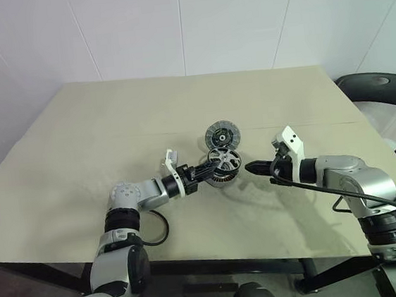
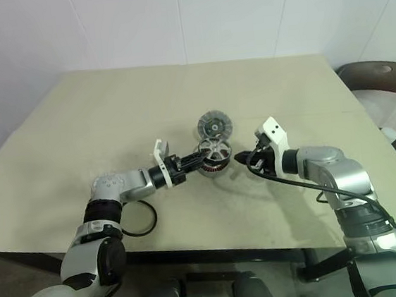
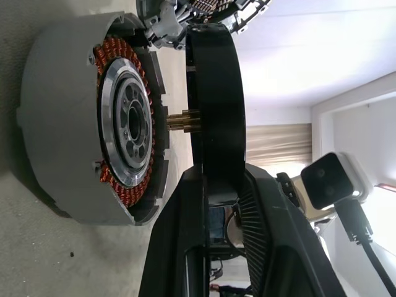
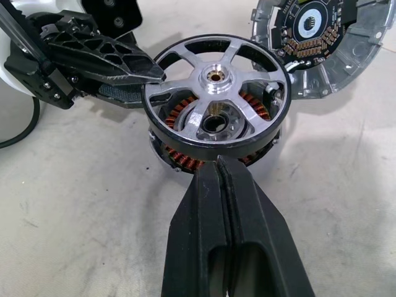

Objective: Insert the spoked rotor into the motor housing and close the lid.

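My left gripper (image 1: 210, 167) is shut on the dark rim of the spoked rotor (image 4: 216, 93), a silver wheel with curved spokes. It holds the rotor just above the motor housing (image 3: 68, 124), which lies on the table with its copper windings (image 4: 185, 162) showing under the spokes. The rotor's brass shaft (image 3: 182, 120) points at the housing's silver hub. The lid (image 1: 222, 133) stands swung open behind the housing, its inner face with dark centre showing. My right gripper (image 4: 216, 164) is shut and empty, its tips close to the rotor's rim on the side opposite the left fingers (image 4: 105, 59).
The beige table (image 1: 112, 143) stretches wide around the parts. A dark chair (image 1: 383, 90) stands off the table's right edge. A black cable (image 1: 157, 231) loops from my left arm near the front edge.
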Tool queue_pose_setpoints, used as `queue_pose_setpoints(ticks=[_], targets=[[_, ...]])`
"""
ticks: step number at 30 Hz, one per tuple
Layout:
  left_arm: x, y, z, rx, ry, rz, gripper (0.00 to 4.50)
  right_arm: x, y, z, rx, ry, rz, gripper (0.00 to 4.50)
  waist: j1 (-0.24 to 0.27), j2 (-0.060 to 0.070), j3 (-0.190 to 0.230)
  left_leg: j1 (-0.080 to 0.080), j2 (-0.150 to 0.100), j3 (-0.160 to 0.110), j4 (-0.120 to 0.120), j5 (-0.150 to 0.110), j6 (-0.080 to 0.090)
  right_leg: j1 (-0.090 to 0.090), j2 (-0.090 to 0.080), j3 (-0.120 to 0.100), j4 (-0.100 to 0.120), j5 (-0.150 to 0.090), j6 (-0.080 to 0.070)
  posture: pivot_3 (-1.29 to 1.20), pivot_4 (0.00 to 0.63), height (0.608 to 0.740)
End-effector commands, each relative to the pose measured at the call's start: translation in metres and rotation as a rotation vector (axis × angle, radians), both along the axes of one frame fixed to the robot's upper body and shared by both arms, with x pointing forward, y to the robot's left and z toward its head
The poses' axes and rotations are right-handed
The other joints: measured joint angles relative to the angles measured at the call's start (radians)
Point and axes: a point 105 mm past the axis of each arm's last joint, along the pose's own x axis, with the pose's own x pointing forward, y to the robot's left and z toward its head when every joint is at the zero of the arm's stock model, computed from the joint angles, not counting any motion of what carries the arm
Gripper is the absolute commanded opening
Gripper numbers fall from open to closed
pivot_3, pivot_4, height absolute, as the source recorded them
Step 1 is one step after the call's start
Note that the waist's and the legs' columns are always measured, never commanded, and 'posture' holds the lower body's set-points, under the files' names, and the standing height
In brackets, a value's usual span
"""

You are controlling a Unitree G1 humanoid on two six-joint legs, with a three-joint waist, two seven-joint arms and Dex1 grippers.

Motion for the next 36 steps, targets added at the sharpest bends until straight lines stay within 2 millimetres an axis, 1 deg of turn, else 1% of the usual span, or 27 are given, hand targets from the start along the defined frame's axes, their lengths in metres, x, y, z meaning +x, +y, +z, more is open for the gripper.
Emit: queue_pose_setpoints(ticks=[1,14,16,17,22,25,29,31,34,35,36], targets=[[0.004,0.003,0.004,0.009,-0.020,0.004,0.40,0.001,0.001,0.014,-0.004,-0.058,0.010,0.00,-0.001,0.000,0.000,0.000,0.000,0.000,0.000,0.000,0.000,0.000,0.000,0.000,0.000,0.000,0.000,0.00,0.000,0.740],[0.002,0.011,-0.006,0.061,0.002,0.009,0.40,0.005,0.000,0.012,-0.016,-0.064,0.002,0.00,-0.003,0.000,0.000,0.001,0.000,0.000,0.000,0.000,0.000,0.000,0.000,0.000,0.001,0.000,0.000,0.00,0.000,0.740],[0.001,0.011,-0.008,0.077,0.000,0.002,1.13,0.005,0.000,0.012,-0.018,-0.066,-0.001,0.00,-0.004,0.000,0.000,0.001,0.000,0.000,0.000,0.000,0.000,0.000,0.000,0.000,0.001,0.000,0.000,0.00,0.000,0.740],[0.001,0.011,-0.007,0.081,-0.002,-0.002,1.38,0.005,-0.001,0.012,-0.018,-0.065,-0.002,0.00,-0.004,0.000,0.000,0.001,0.000,0.000,0.000,0.000,0.000,0.000,0.000,0.000,0.001,0.000,0.000,0.00,0.000,0.740],[-0.001,0.013,0.003,0.109,-0.047,-0.042,2.95,0.005,-0.002,0.011,-0.021,-0.064,-0.006,0.00,-0.003,0.000,0.000,0.001,0.000,0.000,0.000,0.000,0.000,0.001,0.000,0.000,0.001,0.000,0.000,0.00,0.000,0.740],[0.002,0.019,0.010,0.160,-0.094,-0.048,2.95,0.006,-0.002,0.011,-0.023,-0.064,-0.008,0.00,-0.003,0.000,0.000,0.001,0.000,0.000,0.000,0.000,0.000,0.001,0.000,0.000,0.001,0.000,0.000,0.00,0.000,0.740],[0.004,0.030,0.024,0.260,-0.198,-0.072,2.95,0.006,-0.002,0.009,-0.027,-0.063,-0.011,0.00,-0.003,0.000,0.000,0.001,0.000,0.000,0.000,0.000,0.000,0.001,0.000,0.000,0.002,0.000,0.000,0.00,0.000,0.740],[0.004,0.038,0.033,0.302,-0.251,-0.078,2.95,0.007,-0.002,0.008,-0.029,-0.062,-0.011,0.00,-0.001,0.000,0.000,0.001,0.000,0.000,0.000,0.000,0.000,0.001,0.000,0.000,0.002,0.000,0.000,0.00,0.000,0.740],[0.004,0.048,0.035,0.400,-0.315,-0.080,2.95,0.007,-0.002,0.006,-0.033,-0.062,-0.011,0.00,-0.001,0.000,0.000,0.001,0.000,0.000,0.000,0.000,0.000,0.001,0.000,0.000,0.002,0.000,0.000,0.00,0.000,0.740],[0.006,0.052,0.035,0.446,-0.350,-0.071,2.95,0.007,-0.002,0.006,-0.032,-0.062,-0.010,0.00,0.000,0.000,0.000,0.001,0.000,0.000,0.000,0.000,0.000,0.001,0.000,0.000,0.002,0.000,0.000,0.00,0.000,0.740],[0.013,0.055,0.044,0.459,-0.419,-0.019,2.95,0.008,-0.001,0.006,-0.032,-0.063,-0.008,0.00,0.000,0.000,0.000,0.001,0.000,0.000,0.000,0.000,0.000,0.001,0.000,0.000,0.002,0.000,0.000,0.00,0.000,0.740]])
